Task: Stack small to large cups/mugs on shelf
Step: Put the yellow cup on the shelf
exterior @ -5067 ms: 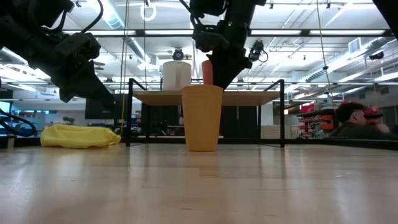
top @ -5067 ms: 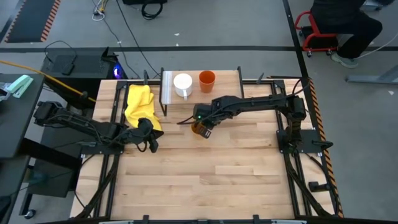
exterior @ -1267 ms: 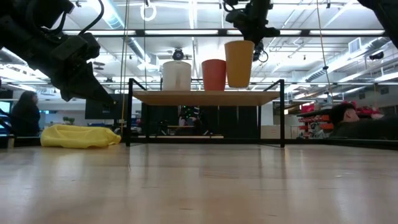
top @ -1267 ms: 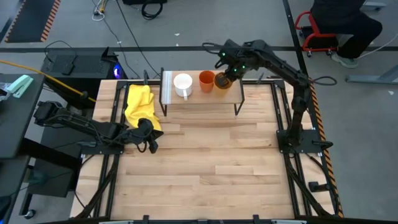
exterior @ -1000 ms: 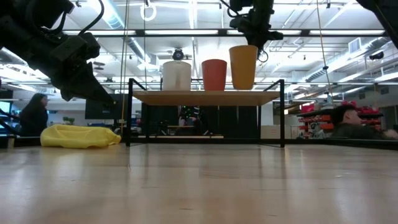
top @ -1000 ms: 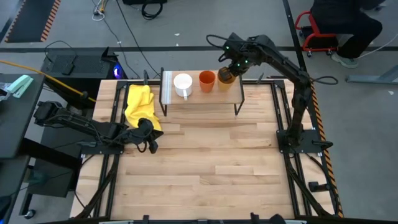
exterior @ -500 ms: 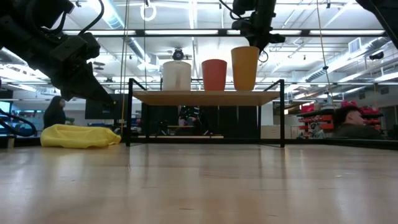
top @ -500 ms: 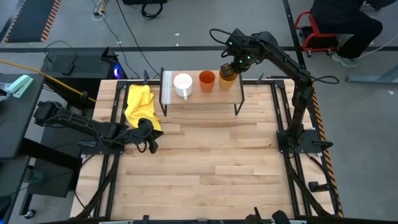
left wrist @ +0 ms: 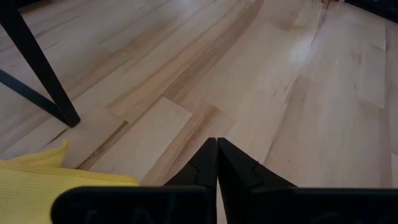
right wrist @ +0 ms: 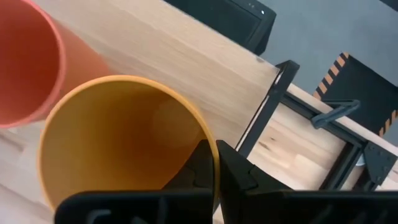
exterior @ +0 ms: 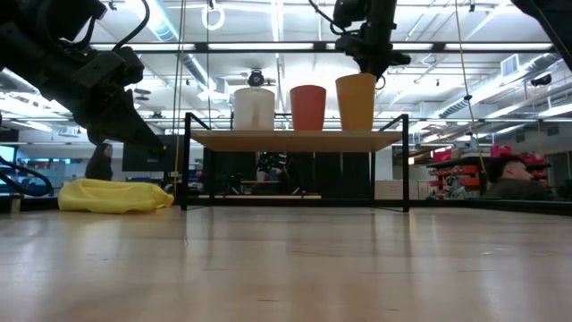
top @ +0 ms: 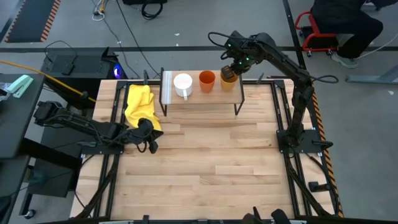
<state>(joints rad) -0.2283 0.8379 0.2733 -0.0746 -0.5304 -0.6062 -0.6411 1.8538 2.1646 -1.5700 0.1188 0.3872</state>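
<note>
On the shelf (top: 186, 96) at the table's far side stand a white mug (top: 183, 83), an orange-red cup (top: 206, 79) and a taller yellow-orange cup (top: 228, 81), in a row from left to right. In the low view the yellow-orange cup (exterior: 356, 102) has its base level with the shelf plank (exterior: 268, 137). My right gripper (top: 232, 70) comes down on it from above, shut on its rim. My left gripper (top: 152, 145) waits shut near the table's left edge, beside a yellow cloth (top: 139, 102). My right gripper pinches the yellow-orange cup's wall at its rim (right wrist: 209, 144), one finger (right wrist: 198, 168) inside the cup and the other (right wrist: 239, 177) outside. The fingers point steeply down, on the side away from the orange-red cup. The cup is upright; whether its base bears on the plank I cannot tell.
The shelf's thin black legs (exterior: 407, 170) stand on the wooden tabletop (top: 211, 168), which lies bare in front of the shelf. One leg (left wrist: 37, 62) shows close in the left wrist view. A black frame runs along the table's edges. A person (exterior: 509, 174) sits beyond the table.
My right gripper has carried the yellow-orange cup up from the tabletop and toward the table's far side, to the shelf. The cup stays upright, beside the orange-red cup, and its base has come level with the shelf plank.
</note>
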